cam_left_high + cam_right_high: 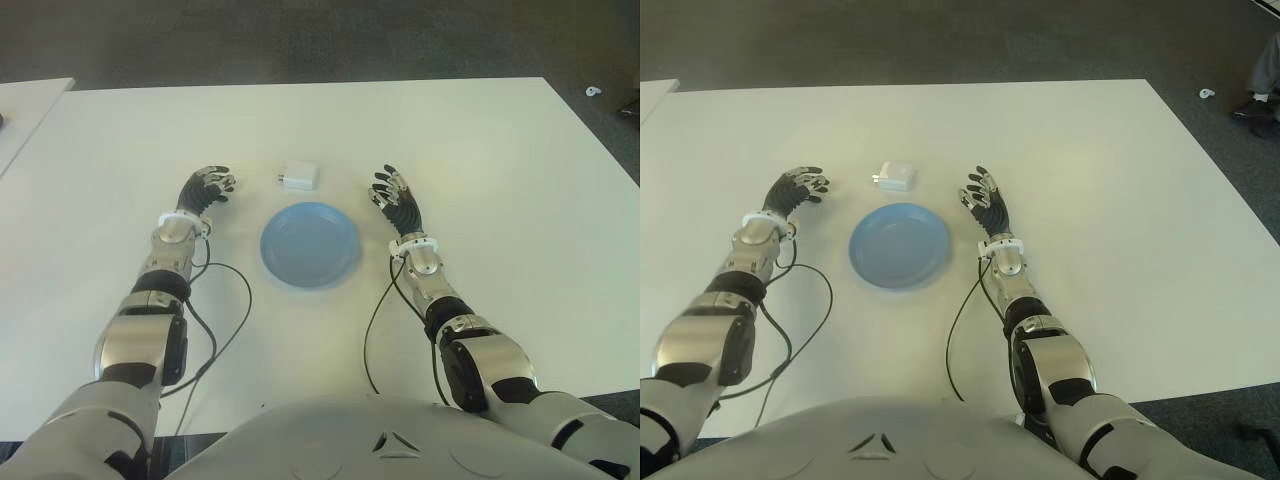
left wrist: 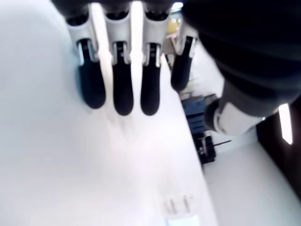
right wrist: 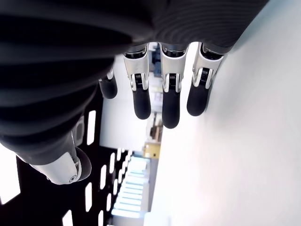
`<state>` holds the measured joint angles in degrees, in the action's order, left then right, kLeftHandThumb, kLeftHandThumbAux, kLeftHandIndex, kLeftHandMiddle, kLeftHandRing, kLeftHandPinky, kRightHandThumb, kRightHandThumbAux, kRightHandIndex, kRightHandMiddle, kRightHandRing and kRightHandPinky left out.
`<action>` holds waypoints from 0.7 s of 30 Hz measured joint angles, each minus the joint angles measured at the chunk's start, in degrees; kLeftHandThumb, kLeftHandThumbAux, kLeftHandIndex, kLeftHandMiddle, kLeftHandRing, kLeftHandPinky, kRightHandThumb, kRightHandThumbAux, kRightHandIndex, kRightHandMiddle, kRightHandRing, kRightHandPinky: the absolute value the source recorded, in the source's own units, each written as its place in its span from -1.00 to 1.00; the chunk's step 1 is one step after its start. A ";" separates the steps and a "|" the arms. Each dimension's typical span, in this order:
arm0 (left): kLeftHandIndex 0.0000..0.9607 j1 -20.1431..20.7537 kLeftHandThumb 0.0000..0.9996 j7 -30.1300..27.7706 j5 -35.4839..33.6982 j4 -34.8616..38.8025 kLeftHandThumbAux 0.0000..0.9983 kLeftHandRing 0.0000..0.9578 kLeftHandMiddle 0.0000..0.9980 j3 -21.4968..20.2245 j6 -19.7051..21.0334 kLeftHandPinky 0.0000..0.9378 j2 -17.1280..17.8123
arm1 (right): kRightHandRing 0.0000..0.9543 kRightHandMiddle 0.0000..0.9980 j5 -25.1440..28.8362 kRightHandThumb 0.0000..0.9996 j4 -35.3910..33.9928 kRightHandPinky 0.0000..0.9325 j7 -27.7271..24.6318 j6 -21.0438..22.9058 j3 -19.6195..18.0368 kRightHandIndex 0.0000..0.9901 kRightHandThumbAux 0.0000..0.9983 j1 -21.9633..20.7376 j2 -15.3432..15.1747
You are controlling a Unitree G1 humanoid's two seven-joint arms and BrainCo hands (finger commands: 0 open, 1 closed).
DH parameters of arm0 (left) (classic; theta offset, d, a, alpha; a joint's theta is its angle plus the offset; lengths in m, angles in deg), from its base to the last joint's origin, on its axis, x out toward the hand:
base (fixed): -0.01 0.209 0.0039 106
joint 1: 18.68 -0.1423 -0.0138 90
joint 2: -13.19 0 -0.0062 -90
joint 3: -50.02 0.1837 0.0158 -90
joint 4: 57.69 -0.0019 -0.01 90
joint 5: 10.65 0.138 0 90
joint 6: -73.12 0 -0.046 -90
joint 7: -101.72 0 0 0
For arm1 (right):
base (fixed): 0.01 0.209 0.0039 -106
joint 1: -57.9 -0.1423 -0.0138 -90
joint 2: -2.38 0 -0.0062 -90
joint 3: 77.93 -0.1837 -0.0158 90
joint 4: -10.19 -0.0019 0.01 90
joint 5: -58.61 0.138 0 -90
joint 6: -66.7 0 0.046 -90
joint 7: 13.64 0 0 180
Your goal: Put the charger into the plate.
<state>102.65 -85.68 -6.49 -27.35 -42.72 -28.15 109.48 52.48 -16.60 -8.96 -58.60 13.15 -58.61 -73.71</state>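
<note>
The white rectangular table top is seen from above and behind by both eye views, which are aimed forward and down from the head and are set slightly apart, so that the round blue plate, the small white square charger and both arms are shared between them. The black-tipped fingers of the left hand are framed from very close by the left wrist view, with the table surface beyond them. The right hand's fingers are shown just as closely in the right wrist view, beside the table's edge.
</note>
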 measured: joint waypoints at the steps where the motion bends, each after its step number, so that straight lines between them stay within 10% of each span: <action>1: -0.22 0.40 -0.42 0.22 1.01 0.61 0.12 -0.10 -0.13 0.91 1.13 -0.02 0.22 | -0.56 -0.63 -0.12 -0.81 0.00 -0.63 0.01 0.00 0.02 -1.00 0.26 0.00 -0.04; 12: -0.17 4.16 -0.36 19.66 21.66 3.47 0.03 0.04 0.01 15.03 5.19 0.06 0.69 | -0.59 -0.66 -0.56 -0.84 -0.01 -0.65 0.15 0.01 0.31 -1.00 0.26 0.08 -0.11; 21: -0.39 6.55 -0.28 26.90 27.55 0.96 0.19 -0.07 -0.11 20.90 -3.09 -0.17 0.65 | -0.60 -0.66 -0.98 -0.84 -0.18 -0.66 0.72 0.01 1.01 -1.00 0.27 0.08 -0.15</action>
<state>109.20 -58.78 21.05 -26.39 -21.82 -31.25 110.13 51.50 -16.78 -8.24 -58.59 14.16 -58.53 -73.86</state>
